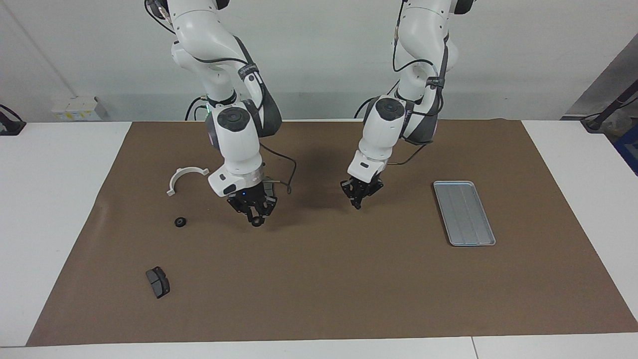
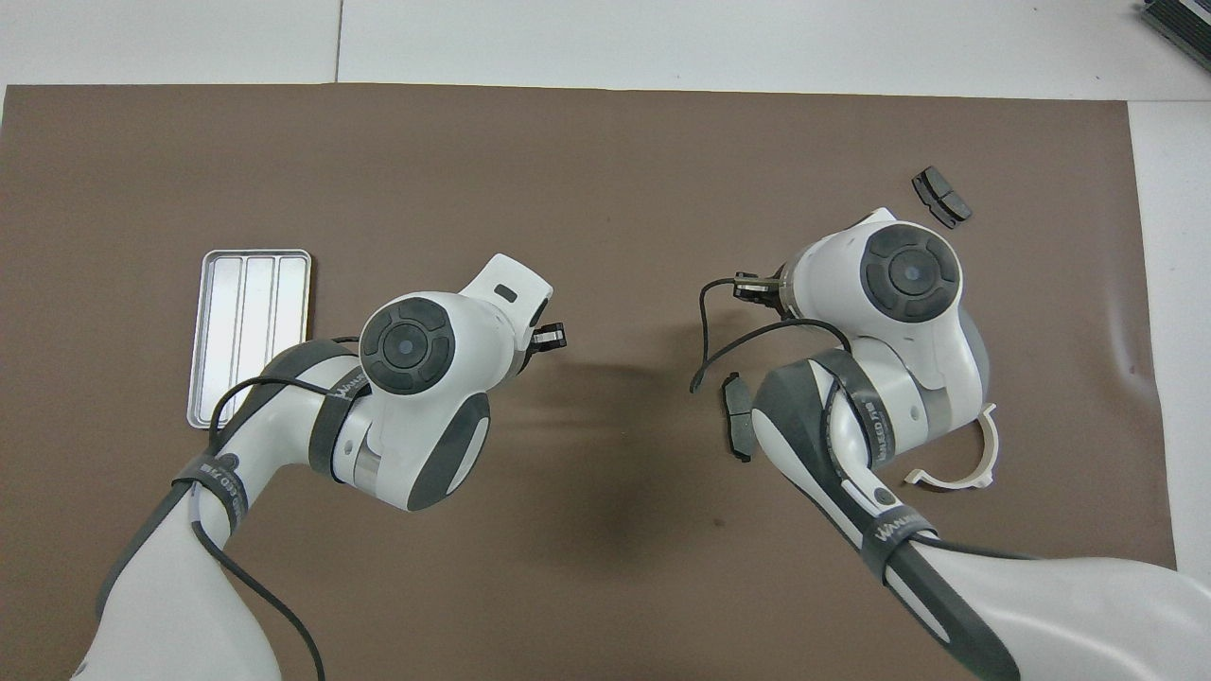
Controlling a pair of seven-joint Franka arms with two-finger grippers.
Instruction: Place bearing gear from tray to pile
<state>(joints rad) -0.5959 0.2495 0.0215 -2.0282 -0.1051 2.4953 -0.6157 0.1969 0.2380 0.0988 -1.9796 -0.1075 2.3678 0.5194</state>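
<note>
My right gripper (image 1: 255, 219) is shut on a small dark round bearing gear and holds it low over the mat. It is beside the pile, which is a white half-ring bracket (image 1: 185, 175), a dark brake pad (image 1: 158, 281), and a second pad (image 2: 736, 416) partly hidden by the right wrist. Another black bearing gear (image 1: 180, 222) lies on the mat among them. My left gripper (image 1: 358, 202) hangs over the middle of the mat, apart from the silver ridged tray (image 1: 463, 212). The tray holds nothing.
A brown mat (image 1: 319, 289) covers the table. The tray (image 2: 251, 331) lies toward the left arm's end and the bracket (image 2: 979, 454) and a pad (image 2: 941, 197) toward the right arm's end. The right arm's cable loops beside its wrist.
</note>
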